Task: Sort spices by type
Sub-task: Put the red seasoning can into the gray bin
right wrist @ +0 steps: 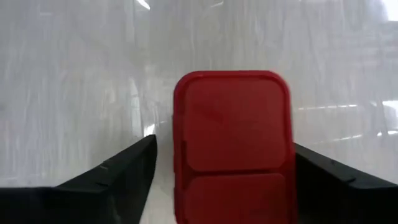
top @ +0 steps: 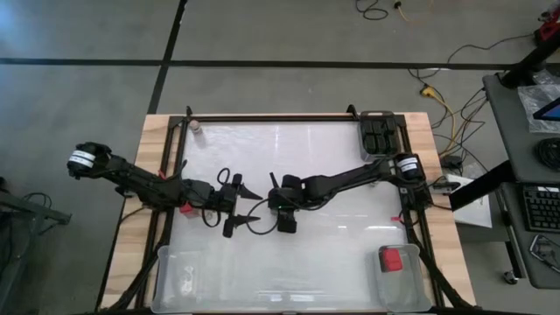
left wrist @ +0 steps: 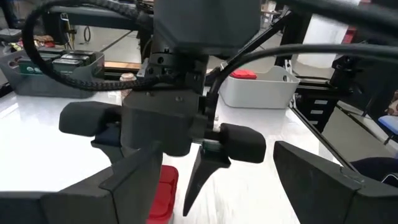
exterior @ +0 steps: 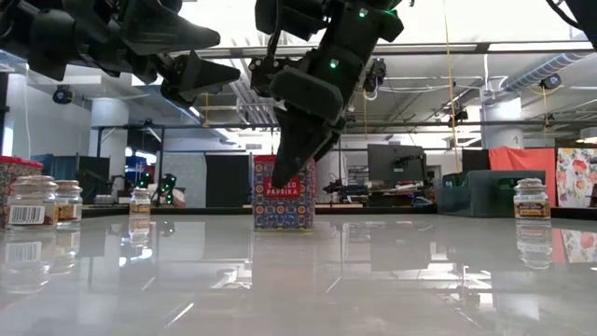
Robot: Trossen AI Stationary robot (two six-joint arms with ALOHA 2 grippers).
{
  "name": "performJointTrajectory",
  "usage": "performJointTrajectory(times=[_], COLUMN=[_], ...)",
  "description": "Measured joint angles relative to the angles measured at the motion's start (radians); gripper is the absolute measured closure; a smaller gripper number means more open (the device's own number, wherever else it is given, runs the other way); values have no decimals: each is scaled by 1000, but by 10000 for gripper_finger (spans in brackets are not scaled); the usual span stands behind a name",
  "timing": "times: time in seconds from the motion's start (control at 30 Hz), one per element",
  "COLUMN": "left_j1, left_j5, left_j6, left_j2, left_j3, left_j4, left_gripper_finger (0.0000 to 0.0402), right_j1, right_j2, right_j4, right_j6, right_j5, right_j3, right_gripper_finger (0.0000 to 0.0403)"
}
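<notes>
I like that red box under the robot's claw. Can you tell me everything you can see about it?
The paprika tin is a small blocky container with a flat, red, rounded-square lid and patterned blue and red sides. It stands upright on the shiny white table, near its middle. The right gripper hangs right above it, one dark finger on each side, with a gap showing on one side and the other finger right up against its edge.

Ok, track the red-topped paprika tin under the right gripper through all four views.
High view: hidden beneath the right gripper at table centre.
Low view: paprika tin centre, behind the gripper's fingers.
Left wrist view: red lid below the right gripper.
Right wrist view: lid between open fingers.
Shared landmark: the right gripper.
</notes>
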Motion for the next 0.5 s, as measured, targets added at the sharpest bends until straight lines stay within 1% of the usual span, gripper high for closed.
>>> performJointTrajectory(times=[0.17, 0.27, 0.4, 0.5], left_j1=[0, 0, 0, 0], left_j5=[0, 0, -1, -1], left_j6=[0, 0, 0, -4], left_j2=[0, 0, 0, -5], left_j3=[0, 0, 0, 0], left_j4=[0, 0, -3, -6], left_gripper_finger=[109, 109, 109, 109], right_j1=[0, 0, 1, 18], right_j2=[-4, -4, -22, -59], right_j4=[-2, -12, -52, -114], right_j6=[2, 7, 45, 53], right_j5=[0, -1, -5, -7], right_j3=[0, 0, -1, -1], right_gripper_finger=[166, 187, 193, 182])
